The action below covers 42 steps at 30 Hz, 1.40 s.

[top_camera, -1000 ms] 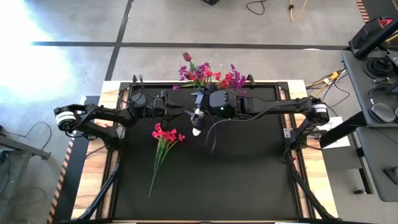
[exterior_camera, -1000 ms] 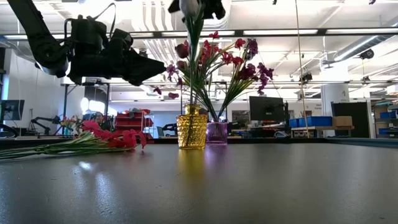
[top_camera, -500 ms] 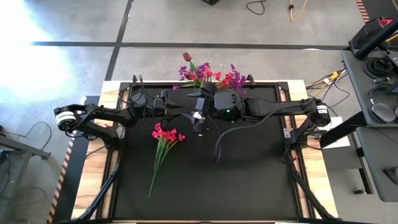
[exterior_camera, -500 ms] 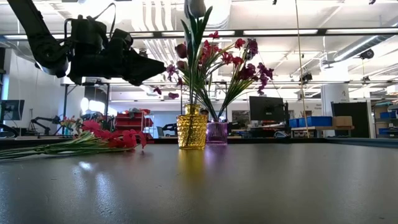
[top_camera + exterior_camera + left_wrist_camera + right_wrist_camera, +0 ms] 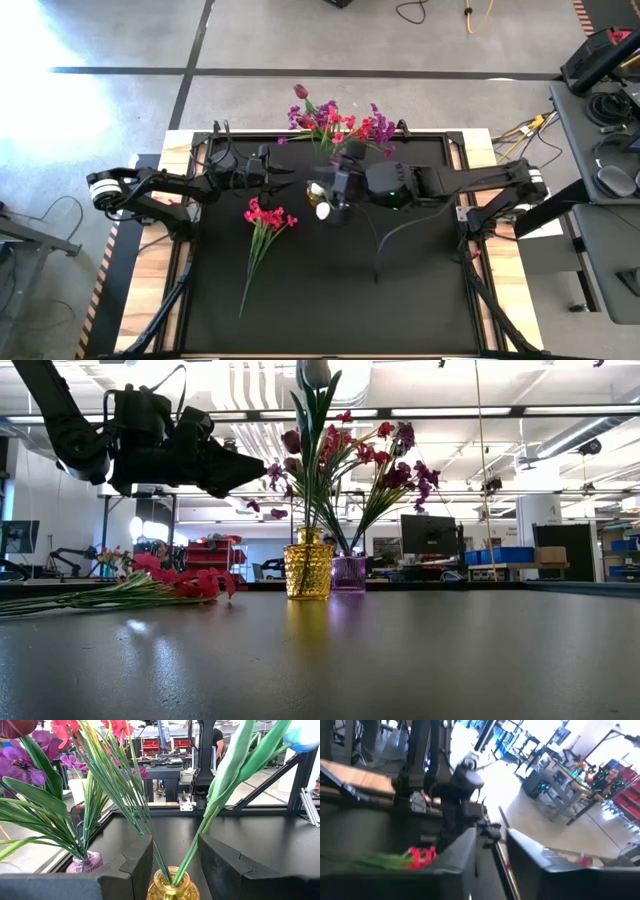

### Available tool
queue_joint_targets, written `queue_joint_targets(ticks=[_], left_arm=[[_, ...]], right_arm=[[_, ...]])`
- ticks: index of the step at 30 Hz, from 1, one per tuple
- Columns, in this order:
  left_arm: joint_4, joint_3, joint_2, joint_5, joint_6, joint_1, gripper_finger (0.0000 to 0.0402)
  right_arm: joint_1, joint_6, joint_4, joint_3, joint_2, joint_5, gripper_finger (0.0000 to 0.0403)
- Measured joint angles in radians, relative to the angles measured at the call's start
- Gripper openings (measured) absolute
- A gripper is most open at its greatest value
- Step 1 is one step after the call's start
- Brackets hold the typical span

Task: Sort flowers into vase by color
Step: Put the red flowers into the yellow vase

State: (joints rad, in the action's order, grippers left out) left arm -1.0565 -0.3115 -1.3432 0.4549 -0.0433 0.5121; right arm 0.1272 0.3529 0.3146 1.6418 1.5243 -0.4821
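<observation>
I see the white tulip standing in the knobbly amber glass vase. Left claw released; right claw — I cannot tell.

Matt black table top, faintly sheened where ceiling light falls across it at low angle. Pale bare wood edging along both sides. Amber vase of translucent, bumpy-textured glass; lilac vase beside it of smoother tinted glass. Flowers of plastic and cloth look: smooth, slightly waxy green stems, soft matt red-pink petals, purple blooms with fine veining, white tulip smooth and satiny. Dark matt plastic shells on left gripper. Smooth polished grey concrete floor.
</observation>
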Motion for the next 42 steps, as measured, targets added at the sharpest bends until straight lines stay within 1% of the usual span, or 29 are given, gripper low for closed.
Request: queue_joint_targets(ticks=[4, 6, 8, 12, 15, 19, 21, 23, 24, 26, 31, 34, 37, 39, 42], left_arm=[[-0.001, 0.000, 0.000, -0.001, 0.000, 0.000, 0.0142], [-0.006, 0.000, 0.000, -0.001, 0.000, 0.000, 0.0142], [-0.008, 0.000, 0.000, -0.002, 0.000, 0.000, 0.0142], [-0.006, 0.000, 0.000, -0.010, 0.000, 0.000, 0.0141], [-0.004, 0.000, 0.000, -0.012, 0.000, 0.000, 0.0128], [0.005, 0.000, 0.010, -0.012, 0.000, -0.001, 0.0086], [0.026, 0.000, 0.032, -0.011, 0.000, -0.005, 0.0059], [0.070, 0.000, 0.068, -0.011, 0.000, -0.009, 0.0032], [0.106, 0.000, 0.090, -0.011, 0.000, -0.013, 0.0018], [0.193, 0.000, 0.145, -0.014, 0.001, -0.022, 0.0005], [0.474, 0.000, 0.311, -0.111, 0.040, -0.060, 0.0008], [0.671, -0.001, 0.413, -0.205, 0.082, -0.091, 0.0005], [0.948, -0.040, 0.493, -0.323, 0.128, -0.138, 0.0004], [1.137, -0.089, 0.524, -0.419, 0.159, -0.187, 0.0004], [1.364, -0.170, 0.534, -0.551, 0.237, -0.271, 0.0004]], right_arm=[[-0.001, -0.022, -0.017, -0.124, -0.079, 0.000, 0.0033], [-0.001, -0.027, -0.064, -0.214, -0.125, -0.001, 0.0016], [-0.001, -0.039, -0.124, -0.325, -0.182, -0.001, 0.0014], [-0.003, -0.059, -0.319, -0.576, -0.304, -0.018, 0.0013], [-0.008, -0.066, -0.476, -0.767, -0.378, -0.018, 0.0012], [-0.017, -0.073, -0.704, -0.986, -0.446, -0.018, 0.0012], [-0.017, -0.064, -0.795, -1.071, -0.463, -0.019, 0.0012], [-0.017, -0.060, -0.847, -1.138, -0.474, -0.017, 0.0012], [-0.017, -0.064, -0.864, -1.163, -0.478, -0.016, 0.0012], [-0.017, -0.082, -0.875, -1.194, -0.487, -0.017, 0.0012], [-0.017, -0.117, -0.873, -1.235, -0.490, -0.016, 0.0012], [-0.017, -0.117, -0.873, -1.246, -0.490, -0.016, 0.0012], [-0.017, -0.116, -0.874, -1.262, -0.490, -0.016, 0.0012], [-0.017, -0.117, -0.874, -1.276, -0.490, -0.016, 0.0012], [-0.017, -0.142, -0.874, -1.297, -0.490, -0.011, 0.0012]])
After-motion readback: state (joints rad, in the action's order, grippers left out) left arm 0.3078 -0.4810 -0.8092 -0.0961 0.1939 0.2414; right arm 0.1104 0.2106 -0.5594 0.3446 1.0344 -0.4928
